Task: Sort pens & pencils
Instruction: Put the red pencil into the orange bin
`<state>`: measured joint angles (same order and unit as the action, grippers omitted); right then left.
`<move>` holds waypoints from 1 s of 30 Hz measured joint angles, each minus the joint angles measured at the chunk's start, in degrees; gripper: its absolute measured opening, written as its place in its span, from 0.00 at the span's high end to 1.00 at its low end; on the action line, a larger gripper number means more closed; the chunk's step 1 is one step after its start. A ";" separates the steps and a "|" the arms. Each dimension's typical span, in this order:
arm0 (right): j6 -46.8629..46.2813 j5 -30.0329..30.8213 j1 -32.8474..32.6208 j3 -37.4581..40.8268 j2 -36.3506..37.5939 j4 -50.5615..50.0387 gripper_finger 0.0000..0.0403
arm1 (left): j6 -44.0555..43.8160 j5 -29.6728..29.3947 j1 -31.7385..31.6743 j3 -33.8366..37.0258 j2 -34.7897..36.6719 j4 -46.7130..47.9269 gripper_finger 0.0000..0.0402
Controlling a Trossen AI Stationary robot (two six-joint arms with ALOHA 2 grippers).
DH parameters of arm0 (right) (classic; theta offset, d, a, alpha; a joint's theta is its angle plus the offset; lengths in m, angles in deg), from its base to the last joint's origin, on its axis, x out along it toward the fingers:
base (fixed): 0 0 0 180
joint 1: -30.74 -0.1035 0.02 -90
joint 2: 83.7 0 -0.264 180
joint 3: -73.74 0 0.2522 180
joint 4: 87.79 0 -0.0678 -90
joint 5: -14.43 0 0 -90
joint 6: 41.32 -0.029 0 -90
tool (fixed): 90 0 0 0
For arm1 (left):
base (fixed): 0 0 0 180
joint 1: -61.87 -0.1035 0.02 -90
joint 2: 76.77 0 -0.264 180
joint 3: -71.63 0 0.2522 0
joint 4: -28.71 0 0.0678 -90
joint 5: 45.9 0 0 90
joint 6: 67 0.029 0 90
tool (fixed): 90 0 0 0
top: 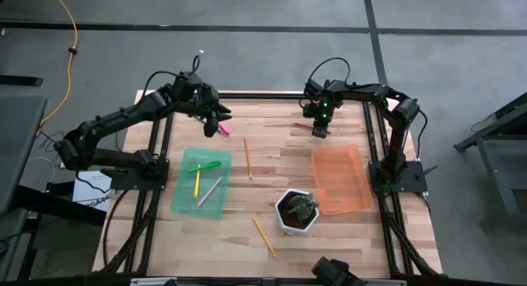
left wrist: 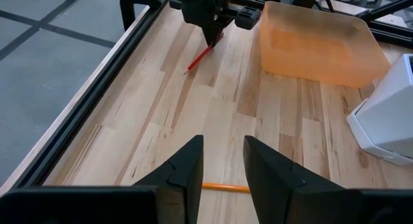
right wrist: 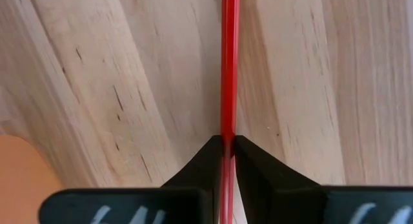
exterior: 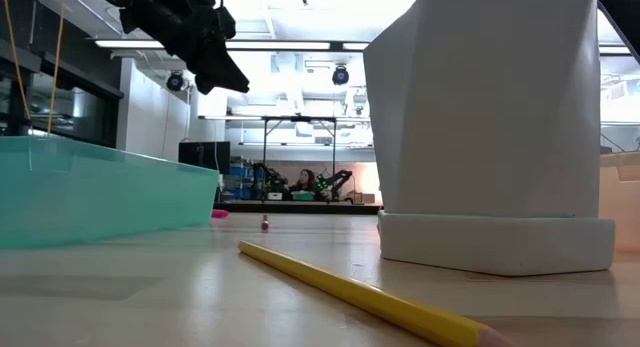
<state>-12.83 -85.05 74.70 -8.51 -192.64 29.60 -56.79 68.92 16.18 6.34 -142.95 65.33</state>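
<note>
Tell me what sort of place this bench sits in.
Probably a robotics lab or workshop. Two arms are mounted at a wooden table, the floor around it is bare grey concrete, and across the room a person sits among more equipment.

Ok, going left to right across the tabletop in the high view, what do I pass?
Green tray → pink pen → orange pencil → yellow pencil → white pot → orange tray. The left gripper hovers over the pink pen; the right gripper is shut on the red pencil.
</note>
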 joint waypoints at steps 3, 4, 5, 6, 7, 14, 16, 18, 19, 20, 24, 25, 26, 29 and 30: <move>0.00 -0.14 0.00 0.00 0.00 -0.01 0.92 | -0.01 0.00 -0.01 0.00 0.00 -0.01 0.76; -0.01 -0.15 0.00 0.00 0.00 0.00 0.92 | -0.01 0.00 0.00 0.00 0.00 -0.01 0.76; -0.07 -0.17 0.00 0.00 0.00 -0.01 0.91 | -0.01 0.00 0.00 0.00 -0.01 0.00 0.76; -0.11 -0.18 0.00 0.00 0.00 -0.01 0.90 | 0.00 0.00 0.00 0.00 0.01 -0.01 0.76; -0.15 -0.17 0.00 0.00 0.00 -0.01 0.89 | -0.01 0.00 0.00 0.00 0.01 -0.01 0.76; -0.18 -0.15 0.00 0.00 0.00 0.01 0.79 | -0.01 0.00 0.00 0.00 0.00 -0.01 0.76; -0.18 -0.15 0.00 0.00 0.00 0.01 0.78 | -0.01 0.00 0.00 0.00 0.01 -0.01 0.76; -0.16 -0.13 0.00 0.00 0.00 0.01 0.78 | -0.01 0.00 0.00 0.00 0.01 0.00 0.76; -0.16 -0.03 0.00 0.00 0.00 0.03 0.78 | -0.01 0.00 -0.02 0.00 0.01 -0.01 0.76; -0.16 0.16 0.00 0.00 0.00 0.04 0.78 | -0.01 0.00 -0.01 0.00 0.01 -0.01 0.76; -0.22 0.36 0.00 -0.15 -0.62 0.23 0.78 | -0.01 0.00 -0.01 0.00 0.01 0.00 0.76; -0.29 0.32 0.00 -0.21 -0.84 0.20 0.78 | -0.01 0.00 -0.01 0.00 0.00 -0.01 0.76; -0.36 0.25 -0.01 -0.29 -1.03 0.22 0.78 | -0.01 0.00 -0.02 0.00 0.01 0.00 0.76; -0.48 0.30 -0.35 -0.28 -1.09 0.39 0.78 | -0.01 0.02 0.00 0.00 0.00 0.02 0.76; -0.47 0.46 -0.47 -0.28 -1.07 0.45 0.78 | -0.01 0.02 -0.01 0.00 0.01 0.01 0.76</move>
<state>-13.30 -84.58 74.23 -8.79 -193.71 30.05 -56.80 68.94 16.17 6.34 -142.94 65.34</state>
